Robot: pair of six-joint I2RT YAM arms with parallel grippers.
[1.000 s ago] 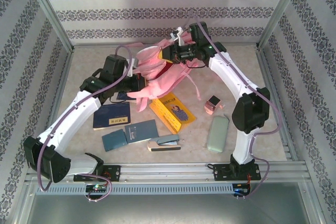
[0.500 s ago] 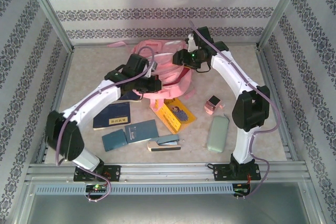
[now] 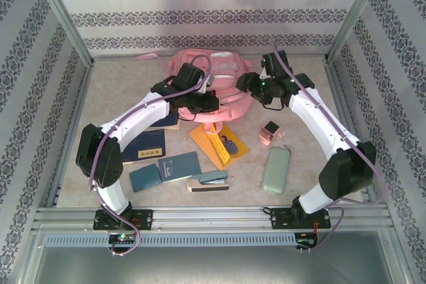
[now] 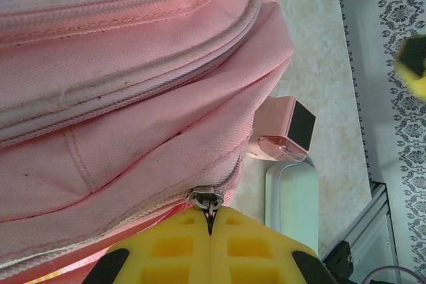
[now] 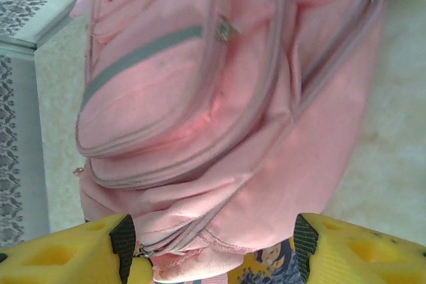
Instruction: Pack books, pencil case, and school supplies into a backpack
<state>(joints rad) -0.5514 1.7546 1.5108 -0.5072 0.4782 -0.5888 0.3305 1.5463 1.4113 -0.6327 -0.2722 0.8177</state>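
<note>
The pink backpack (image 3: pixel 213 74) lies at the back centre of the table, front pockets up. My left gripper (image 3: pixel 210 102) is at its near edge, shut on a metal zipper pull (image 4: pixel 210 203), its yellow fingers (image 4: pixel 173 244) pressed together. My right gripper (image 3: pixel 243 87) stands open beside the backpack's (image 5: pixel 219 98) right side, the fabric's edge between its spread fingers (image 5: pixel 73 251) without being squeezed. Two navy books (image 3: pixel 143 145), the yellow book (image 3: pixel 223 144) and two teal books (image 3: pixel 163 169) lie in front. Near the front lie the stapler (image 3: pixel 208 181) and the pencil case (image 3: pixel 276 169).
A small pink box (image 3: pixel 269 132) sits right of the yellow book, also close to the pencil case (image 4: pixel 293 197) in the left wrist view. Patterned walls and metal rails close in the table on all sides. Bare tabletop lies at the far right and far left.
The backpack, held up a second ago by both grippers, has come down onto the table at the back. My right gripper has opened and let go; the left stays shut.
</note>
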